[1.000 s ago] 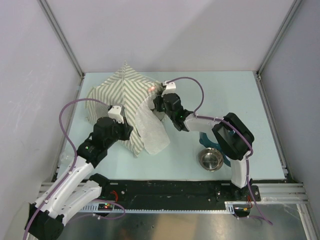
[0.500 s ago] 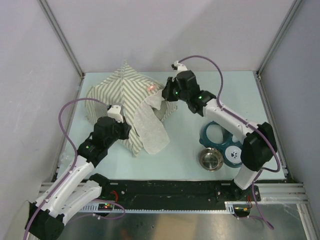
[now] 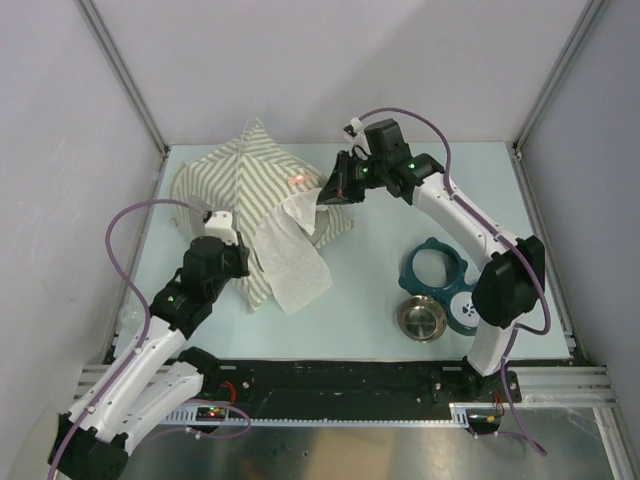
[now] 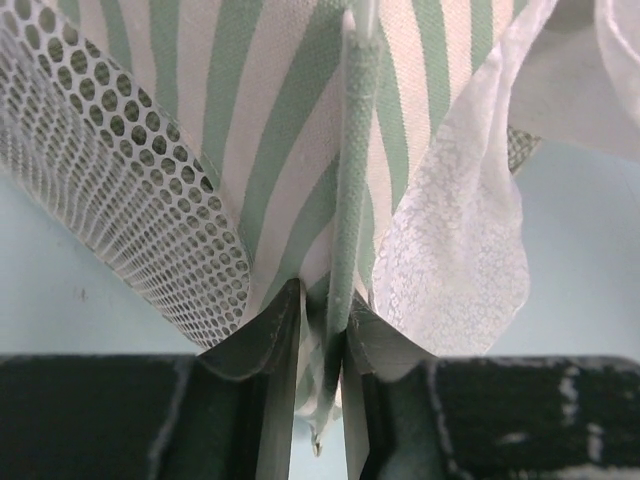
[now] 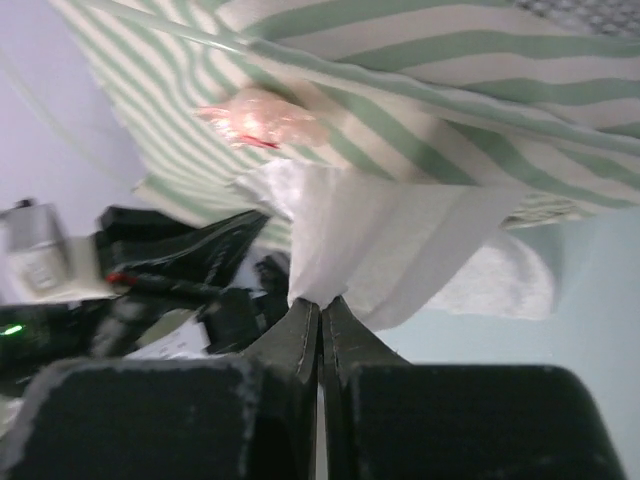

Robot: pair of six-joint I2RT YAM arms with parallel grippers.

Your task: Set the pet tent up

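The left gripper (image 4: 322, 305), arm bent low, pinched the corded seam of the tent (image 3: 240, 185). The right gripper (image 5: 320, 305), arm stretched forward, clamped the white flap (image 5: 400, 245).

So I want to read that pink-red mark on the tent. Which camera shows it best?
The right wrist view: the pink-red mark is large there, on the pet tent's striped fabric, though blurry. The top view shows it as a tiny dot. The left wrist view misses it.
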